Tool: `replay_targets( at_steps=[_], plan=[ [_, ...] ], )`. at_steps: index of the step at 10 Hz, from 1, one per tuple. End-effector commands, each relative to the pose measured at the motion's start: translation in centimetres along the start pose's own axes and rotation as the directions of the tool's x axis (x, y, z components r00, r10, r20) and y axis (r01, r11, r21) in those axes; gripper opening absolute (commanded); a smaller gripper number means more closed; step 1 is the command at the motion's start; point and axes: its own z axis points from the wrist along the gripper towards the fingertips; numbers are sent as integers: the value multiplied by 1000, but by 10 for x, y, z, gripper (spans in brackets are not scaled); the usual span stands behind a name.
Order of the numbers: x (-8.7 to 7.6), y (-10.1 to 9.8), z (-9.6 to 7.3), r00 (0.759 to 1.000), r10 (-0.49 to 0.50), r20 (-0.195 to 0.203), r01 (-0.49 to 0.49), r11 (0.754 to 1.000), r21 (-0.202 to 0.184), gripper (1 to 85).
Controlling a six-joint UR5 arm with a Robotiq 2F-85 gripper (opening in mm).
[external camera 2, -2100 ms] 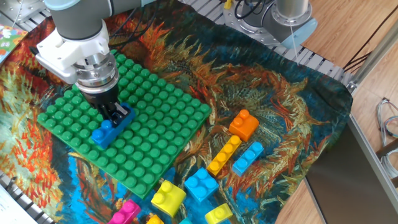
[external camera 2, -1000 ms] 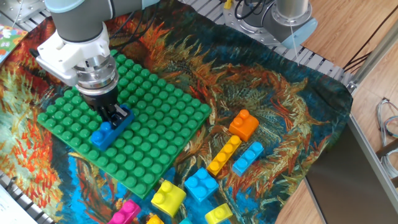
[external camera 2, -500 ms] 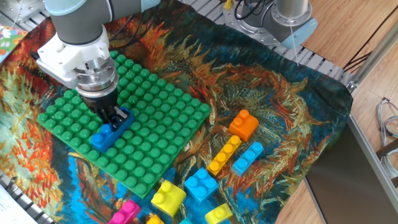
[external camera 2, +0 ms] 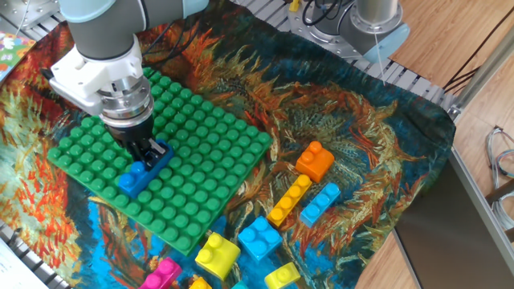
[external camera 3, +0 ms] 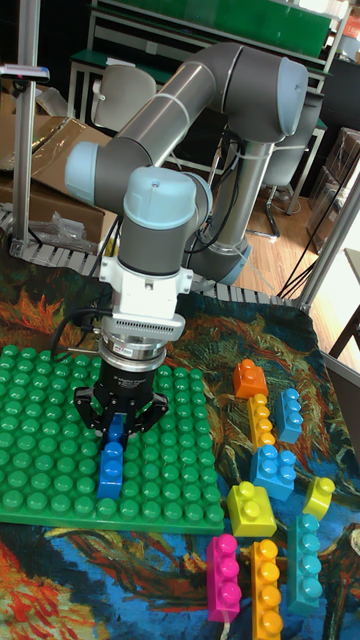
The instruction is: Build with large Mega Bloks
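A long blue Mega Blok (external camera 2: 134,174) (external camera 3: 110,470) lies on the green studded plate (external camera 2: 209,144) (external camera 3: 40,440), near the plate's front edge. My gripper (external camera 2: 150,150) (external camera 3: 116,425) points straight down over the brick's far end. Its fingers are shut on the sides of that end. The brick's near end sticks out toward the plate's front edge. Loose Mega Bloks lie on the cloth to the right of the plate: an orange square one (external camera 2: 314,160) (external camera 3: 249,379), a long yellow one (external camera 2: 289,200) and a long light blue one (external camera 2: 320,203).
More bricks sit near the front: a light blue square (external camera 2: 259,238), a yellow square (external camera 2: 218,253), a small yellow one (external camera 2: 282,276), a pink one (external camera 2: 161,274). The robot's base (external camera 2: 365,24) stands at the back. The table edge and a dark panel (external camera 2: 450,233) lie on the right.
The gripper and the blue brick have barely shifted, settling slightly lower on the plate. The loose bricks have not moved.
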Motion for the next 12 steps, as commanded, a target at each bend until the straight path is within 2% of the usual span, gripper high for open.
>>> replay_targets(
  at_steps=[1,3,4,5,8,11,12],
  plan=[
    [-2,2,2,1000,-3,9,4,1000,-20,13],
    [-3,-2,1,999,-38,12,38,999,-13,27],
    [-6,-4,1,997,-80,21,80,997,-5,170],
    [-7,-7,1,994,-108,23,108,994,8,380],
    [-8,-7,-3,990,-142,21,142,990,-8,467],
    [-7,-5,-20,990,-141,9,141,990,-5,470],
    [-8,-5,-27,990,-143,-1,143,990,-6,440]
  ],
)
